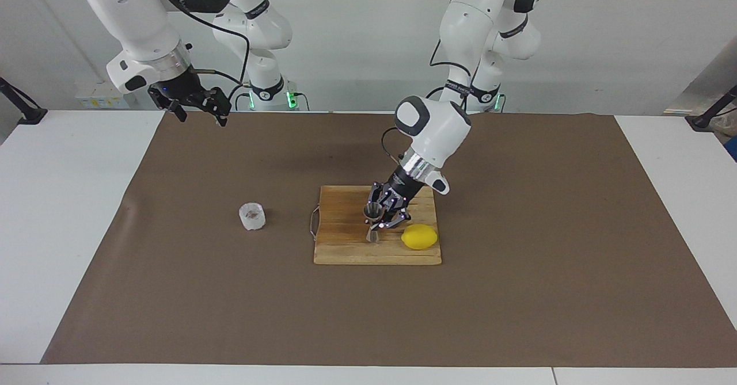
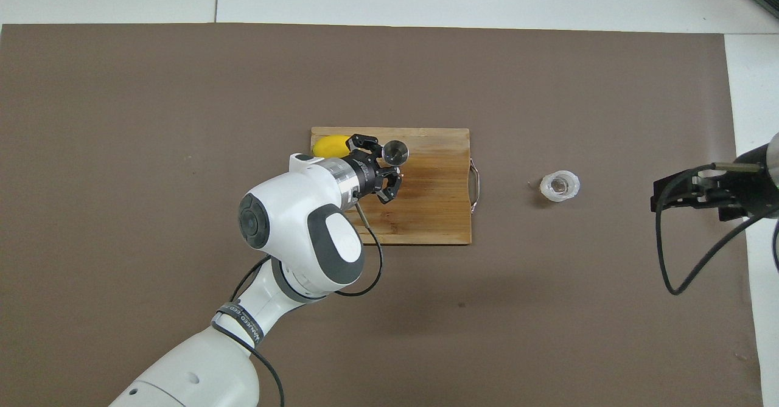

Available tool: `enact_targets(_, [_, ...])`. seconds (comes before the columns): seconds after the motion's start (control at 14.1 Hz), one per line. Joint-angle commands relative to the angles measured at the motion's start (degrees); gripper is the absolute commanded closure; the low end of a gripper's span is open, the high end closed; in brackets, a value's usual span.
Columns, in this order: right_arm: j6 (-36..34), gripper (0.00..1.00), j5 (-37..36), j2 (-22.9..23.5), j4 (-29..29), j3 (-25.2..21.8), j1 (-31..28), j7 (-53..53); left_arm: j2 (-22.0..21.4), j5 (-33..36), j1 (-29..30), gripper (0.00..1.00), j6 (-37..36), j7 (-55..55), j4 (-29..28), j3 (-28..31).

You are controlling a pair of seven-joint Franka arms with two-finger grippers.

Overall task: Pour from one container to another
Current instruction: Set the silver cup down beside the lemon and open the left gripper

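Left gripper [image 1: 384, 217] at the jigger [image 1: 373, 224], cup [image 1: 251, 216] well apart.

The upright jigger stands on the cutting board [image 1: 345, 247] beside the lemon [image 1: 419, 236]; whether the left gripper clasps it, I cannot tell. The cup sits toward the right arm's end, where the right gripper [image 1: 198, 107] waits raised.

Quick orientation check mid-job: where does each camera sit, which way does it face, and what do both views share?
Facing view: high across the table, facing the robots; both arms show, left gripper at the jigger on the cutting board, right gripper waiting raised.
Overhead view: high above the robots' end, looking steeply down; left arm from below, right gripper at the edge.
Shared: board, jigger, lemon, plastic cup, mirrored half a turn.
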Motion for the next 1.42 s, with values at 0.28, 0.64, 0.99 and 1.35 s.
enact_targets(0.28, [0.7, 0.00, 1.0, 0.0, 0.1, 0.3, -0.5, 0.8, -1.4, -0.4, 0.5, 0.00, 0.0, 1.0, -0.6, 0.3])
enact_targets(0.64, [0.7, 0.00, 1.0, 0.0, 0.1, 0.3, -0.5, 0.8, -4.3, 0.0, 2.5, 0.00, -7.4, 7.8, -0.7, 0.9])
enact_targets(0.99, [0.7, 0.00, 1.0, 0.0, 0.1, 0.3, -0.5, 0.7, -8.0, 3.8, 5.4, 0.00, -14.9, 10.5, -0.8, 1.2])
enact_targets(1.35, [0.7, 0.00, 1.0, 0.0, 0.1, 0.3, -0.5, 0.8, -9.1, 28.1, 7.4, 0.00, -23.6, 10.9, 3.1, 2.6])
